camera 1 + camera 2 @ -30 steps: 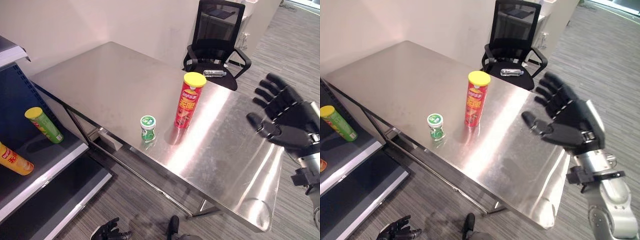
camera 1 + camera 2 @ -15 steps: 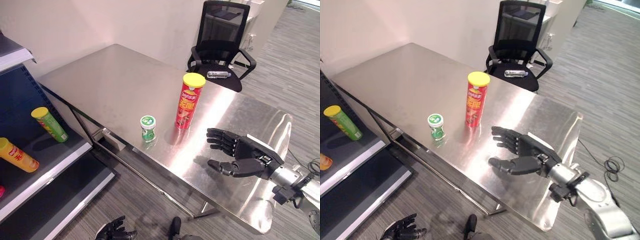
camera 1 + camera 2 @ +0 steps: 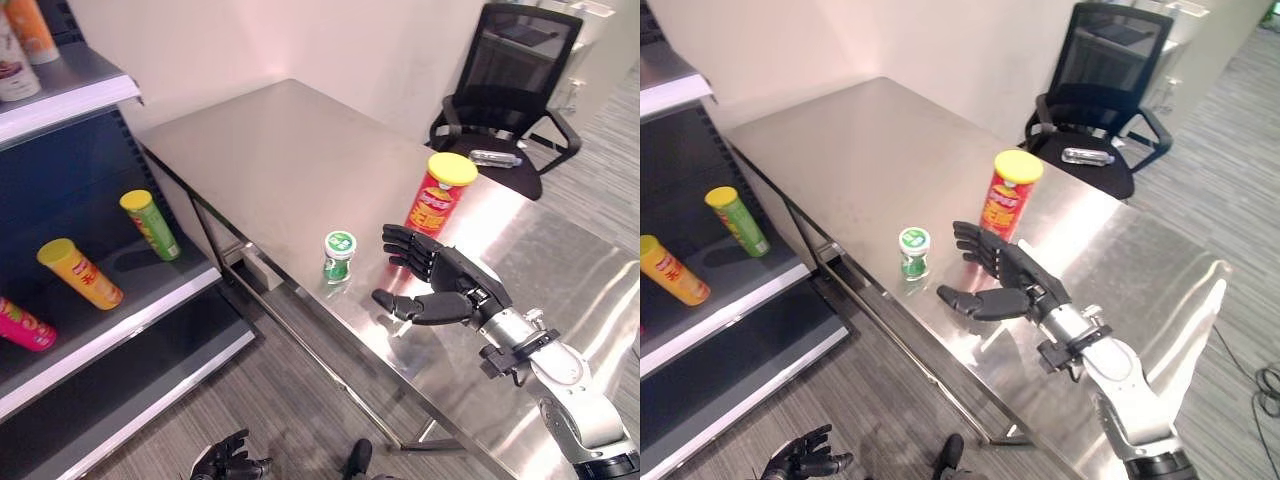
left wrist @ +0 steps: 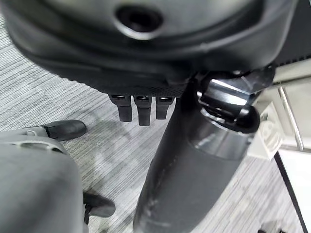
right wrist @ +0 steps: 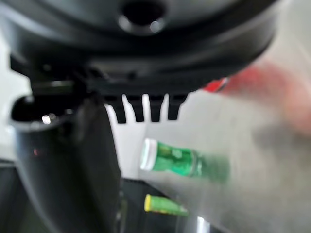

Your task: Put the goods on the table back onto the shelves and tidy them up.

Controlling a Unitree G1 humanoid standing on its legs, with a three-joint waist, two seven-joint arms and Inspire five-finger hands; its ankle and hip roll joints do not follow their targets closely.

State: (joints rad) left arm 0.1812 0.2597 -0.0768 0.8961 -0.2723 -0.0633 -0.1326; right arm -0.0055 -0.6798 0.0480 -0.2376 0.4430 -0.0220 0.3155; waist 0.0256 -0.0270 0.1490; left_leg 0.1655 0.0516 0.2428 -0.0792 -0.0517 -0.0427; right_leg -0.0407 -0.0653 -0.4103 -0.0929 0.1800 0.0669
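Two goods stand near the steel table's [image 3: 260, 150] front edge: a small green white-capped bottle [image 3: 338, 256] and a tall red yellow-lidded can [image 3: 434, 197]. The right hand [image 3: 445, 288] hovers beside them, fingers spread apart; the left hand [image 3: 225, 462] hangs low, fingers relaxed.

Grey striped floor [image 3: 300, 400], pale wall [image 3: 300, 40], apparently black office chair [image 3: 510, 90].

Bright, even indoor lighting; broad pale glare runs across the steel table [image 3: 280, 160], strongest toward its far right end, with soft reflections under the red can [image 3: 436, 196] and small green jar [image 3: 339, 255]. The shelf [image 3: 120, 300] recess lies in shade. In the right wrist view the jar [image 5: 182, 162] and red can are smeared by blur; the right hand [image 5: 141, 43] looms dark and unfocused
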